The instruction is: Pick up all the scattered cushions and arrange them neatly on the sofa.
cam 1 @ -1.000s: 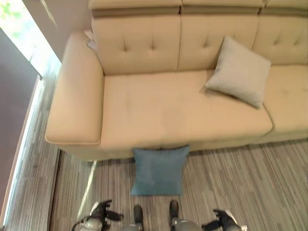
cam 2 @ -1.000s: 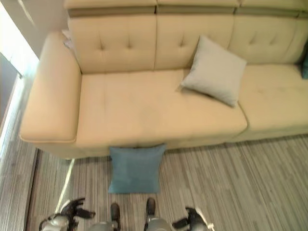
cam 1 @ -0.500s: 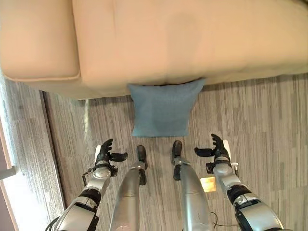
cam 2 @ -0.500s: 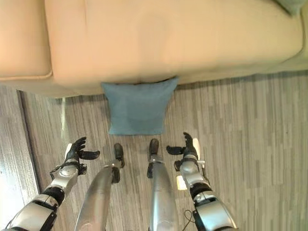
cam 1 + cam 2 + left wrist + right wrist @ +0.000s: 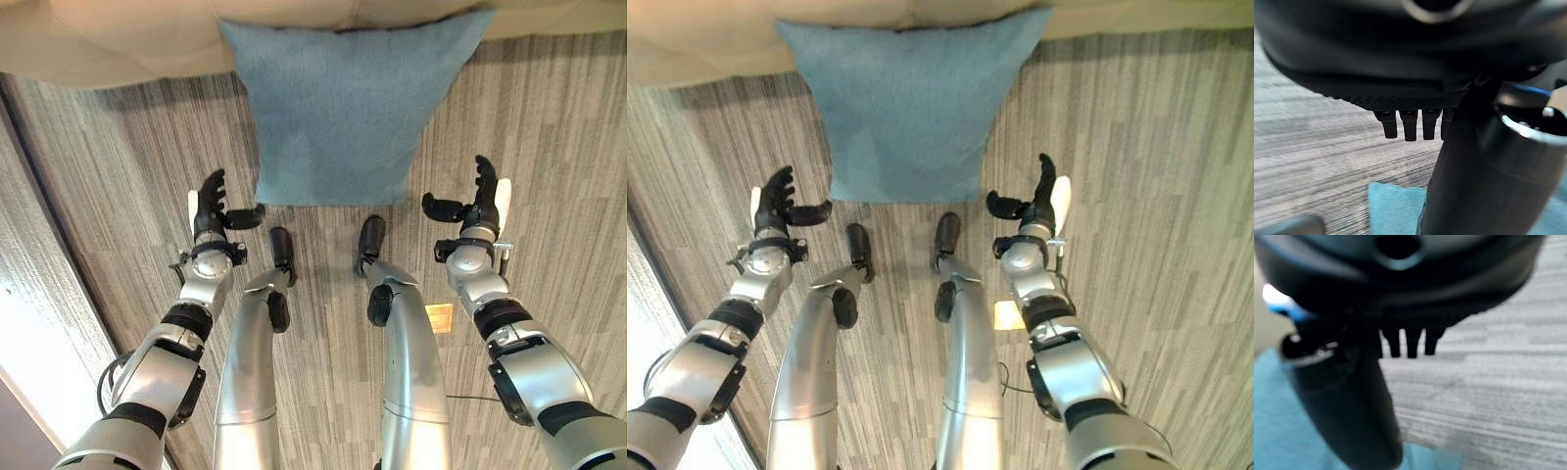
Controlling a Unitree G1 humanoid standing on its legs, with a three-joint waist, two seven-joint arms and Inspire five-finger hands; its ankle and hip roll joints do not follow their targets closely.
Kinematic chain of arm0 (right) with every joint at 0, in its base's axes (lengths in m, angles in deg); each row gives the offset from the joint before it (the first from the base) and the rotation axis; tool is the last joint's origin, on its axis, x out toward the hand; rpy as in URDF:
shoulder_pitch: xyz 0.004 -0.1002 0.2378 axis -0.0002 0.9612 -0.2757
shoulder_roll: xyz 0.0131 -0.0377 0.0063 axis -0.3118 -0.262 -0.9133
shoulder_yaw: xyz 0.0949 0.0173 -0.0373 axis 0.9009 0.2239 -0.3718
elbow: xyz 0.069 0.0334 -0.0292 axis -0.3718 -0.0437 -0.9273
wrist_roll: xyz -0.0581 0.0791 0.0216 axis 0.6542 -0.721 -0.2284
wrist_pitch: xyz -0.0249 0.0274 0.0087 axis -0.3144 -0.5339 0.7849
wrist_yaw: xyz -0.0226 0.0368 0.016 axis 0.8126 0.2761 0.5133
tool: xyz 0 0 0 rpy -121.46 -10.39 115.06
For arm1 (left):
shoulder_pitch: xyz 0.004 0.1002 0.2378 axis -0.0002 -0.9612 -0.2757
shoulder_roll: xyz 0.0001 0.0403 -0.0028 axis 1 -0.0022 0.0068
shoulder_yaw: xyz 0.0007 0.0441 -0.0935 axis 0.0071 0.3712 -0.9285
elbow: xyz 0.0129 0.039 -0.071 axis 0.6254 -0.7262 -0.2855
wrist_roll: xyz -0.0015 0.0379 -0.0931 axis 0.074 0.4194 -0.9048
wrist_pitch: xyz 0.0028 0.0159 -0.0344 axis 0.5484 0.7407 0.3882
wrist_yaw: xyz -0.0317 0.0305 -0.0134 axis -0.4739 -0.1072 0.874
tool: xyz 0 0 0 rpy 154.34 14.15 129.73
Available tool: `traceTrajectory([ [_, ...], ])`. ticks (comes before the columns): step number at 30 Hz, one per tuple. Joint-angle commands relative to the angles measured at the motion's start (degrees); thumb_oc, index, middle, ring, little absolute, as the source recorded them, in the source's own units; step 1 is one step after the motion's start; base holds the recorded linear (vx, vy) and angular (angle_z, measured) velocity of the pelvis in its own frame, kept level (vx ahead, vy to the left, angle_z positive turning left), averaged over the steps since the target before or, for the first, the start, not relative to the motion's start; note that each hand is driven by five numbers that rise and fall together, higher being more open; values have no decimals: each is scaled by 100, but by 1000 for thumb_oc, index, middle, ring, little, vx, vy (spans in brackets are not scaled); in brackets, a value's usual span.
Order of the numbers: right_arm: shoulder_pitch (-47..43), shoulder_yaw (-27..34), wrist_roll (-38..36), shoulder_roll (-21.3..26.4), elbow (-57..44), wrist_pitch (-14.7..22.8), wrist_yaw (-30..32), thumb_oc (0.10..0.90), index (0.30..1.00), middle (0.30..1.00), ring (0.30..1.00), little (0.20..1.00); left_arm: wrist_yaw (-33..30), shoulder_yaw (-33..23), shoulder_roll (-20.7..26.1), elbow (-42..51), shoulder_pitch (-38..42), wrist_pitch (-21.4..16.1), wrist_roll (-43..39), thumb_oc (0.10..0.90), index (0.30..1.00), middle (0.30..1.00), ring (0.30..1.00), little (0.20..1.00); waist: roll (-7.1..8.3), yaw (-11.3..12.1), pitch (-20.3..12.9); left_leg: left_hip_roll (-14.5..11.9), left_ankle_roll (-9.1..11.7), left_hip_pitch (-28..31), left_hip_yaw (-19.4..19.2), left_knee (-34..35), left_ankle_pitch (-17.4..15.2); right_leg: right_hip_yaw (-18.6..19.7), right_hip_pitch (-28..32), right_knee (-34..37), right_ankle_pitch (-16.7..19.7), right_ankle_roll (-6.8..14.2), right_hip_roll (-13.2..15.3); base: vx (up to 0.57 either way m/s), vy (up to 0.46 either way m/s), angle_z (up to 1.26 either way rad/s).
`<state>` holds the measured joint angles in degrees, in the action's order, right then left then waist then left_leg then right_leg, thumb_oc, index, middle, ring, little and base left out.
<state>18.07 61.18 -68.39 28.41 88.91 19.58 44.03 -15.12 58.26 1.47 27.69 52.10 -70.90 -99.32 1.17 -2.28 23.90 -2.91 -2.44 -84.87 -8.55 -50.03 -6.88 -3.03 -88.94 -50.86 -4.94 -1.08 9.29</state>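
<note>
A blue square cushion (image 5: 343, 103) lies on the striped floor, its far edge against the base of the beige sofa (image 5: 118, 39). My left hand (image 5: 211, 211) hovers open just off the cushion's near left corner, thumb pointing toward it. My right hand (image 5: 480, 201) is open off the near right corner, fingers straight up and thumb pointing inward. Neither hand touches the cushion. In the left wrist view the cushion (image 5: 1393, 210) shows past the straight fingers (image 5: 1410, 125); in the right wrist view the cushion (image 5: 1283, 431) lies beside the thumb.
Grey striped carpet (image 5: 549, 117) spreads on both sides of the cushion. A pale floor strip (image 5: 39, 323) runs along the left. A small yellow tag (image 5: 438, 317) lies on the floor near my right arm.
The camera has tilted down and closer, so the cushion looks larger and the sofa seat has left view. Both hands have moved down and forward to flank the cushion's near corners.
</note>
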Motion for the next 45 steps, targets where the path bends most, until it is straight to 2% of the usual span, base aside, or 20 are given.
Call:
traceTrajectory([
  [1, 373, -156, -263, 190, -232, 233, 230, 800, 900, 900, 900, 900, -125, -142, 303, 43, -342, -368, -227, 800, 900, 900, 900, 900, -201, -115, -495, 170, 190, -152, 397, 263, -153, -3, 306, -122, -619, 411, 36, 56, -39, 3],
  [4, 122, -215, -362, 253, -165, 216, 216, 800, 900, 900, 900, 900, -178, -75, 433, 46, -63, -349, -246, 800, 900, 900, 900, 900, -191, -117, -479, 178, 183, -478, 415, 100, -177, 66, -24, -259, -651, 407, 31, 64, -49, -2],
  [7, 64, -250, -438, 285, -140, 221, 187, 800, 900, 900, 900, 900, -164, -77, 463, 60, 21, -371, -353, 800, 900, 900, 900, 900, -171, -124, -440, 178, 182, -502, 410, 81, -194, 89, -69, -293, -667, 405, 35, 31, -35, 4],
  [12, -464, -458, -1054, 471, -165, 354, -210, 800, 900, 900, 900, 900, 65, 145, 679, 259, 617, -395, -690, 800, 900, 900, 900, 900, -119, -147, -55, 137, 210, -509, 474, -103, -237, 153, -102, -450, -671, 406, 3, 52, -65, 1],
  [19, -915, -634, -1652, 495, -303, 582, -504, 800, 900, 900, 900, 900, 169, 447, 690, 414, 1057, -380, -757, 800, 900, 900, 900, 900, -152, -117, 166, 71, 243, -509, 531, -210, -238, 131, -102, -499, -662, 436, -11, 32, -30, -1],
  [30, -1850, -1353, -2025, 103, -316, 616, -889, 800, 900, 900, 900, 900, 308, 972, 502, 463, 1788, -382, -911, 800, 900, 900, 900, 900, -95, -91, 558, -20, 273, -509, 604, -474, -294, 172, -102, -669, -634, 455, -35, 7, -11, -1],
  [34, -2005, -1539, -2189, -64, -395, 634, -1037, 800, 900, 900, 900, 900, 403, 1126, 448, 623, 1911, -399, -1046, 800, 900, 900, 900, 900, -84, -81, 580, -34, 271, -509, 593, -533, -327, 188, -102, -707, -651, 465, -24, 0, 0, 0],
  [35, -2089, -1532, -2544, -376, -640, 795, -1178, 800, 900, 900, 900, 900, 399, 1120, 297, 845, 1974, -501, -1314, 800, 900, 900, 900, 900, -73, -82, 581, -28, 270, -509, 581, -545, -354, 188, -102, -703, -659, 468, -28, 0, 0, 0],
  [41, -2220, -1600, -2839, -945, -973, 1024, -1477, 800, 900, 900, 900, 900, 385, 993, -17, 1252, 2004, -724, -1659, 800, 900, 900, 900, 900, -88, -57, 581, -5, 261, -509, 619, -530, -352, 190, -102, -653, -624, 491, -68, 6, 21, -2],
  [42, -2220, -1600, -2842, -947, -971, 1027, -1481, 673, 709, 709, 709, 709, 380, 992, -14, 1261, 1996, -722, -1655, 800, 900, 900, 900, 900, -86, -58, 581, -6, 261, -509, 618, -531, -352, 191, -102, -654, -623, 491, -69, 2, 16, -4],
  [44, -2243, -1634, -2852, -1136, -1118, 1138, -1632, 400, 300, 300, 300, 300, 372, 965, -58, 1480, 1995, -832, -1692, 400, 300, 300, 300, 300, -98, -50, 580, 19, 255, -509, 621, -555, -348, 204, -102, -664, -612, 493, -92, 3, 16, -1],
  [45, -2228, -1622, -2846, -1173, -1199, 1179, -1667, 400, 300, 300, 300, 300, 353, 938, -50, 1556, 1971, -868, -1710, 400, 300, 300, 300, 300, -100, -51, 580, 26, 254, -509, 633, -557, -340, 212, -102, -667, -606, 490, -99, 0, 0, 0],
])
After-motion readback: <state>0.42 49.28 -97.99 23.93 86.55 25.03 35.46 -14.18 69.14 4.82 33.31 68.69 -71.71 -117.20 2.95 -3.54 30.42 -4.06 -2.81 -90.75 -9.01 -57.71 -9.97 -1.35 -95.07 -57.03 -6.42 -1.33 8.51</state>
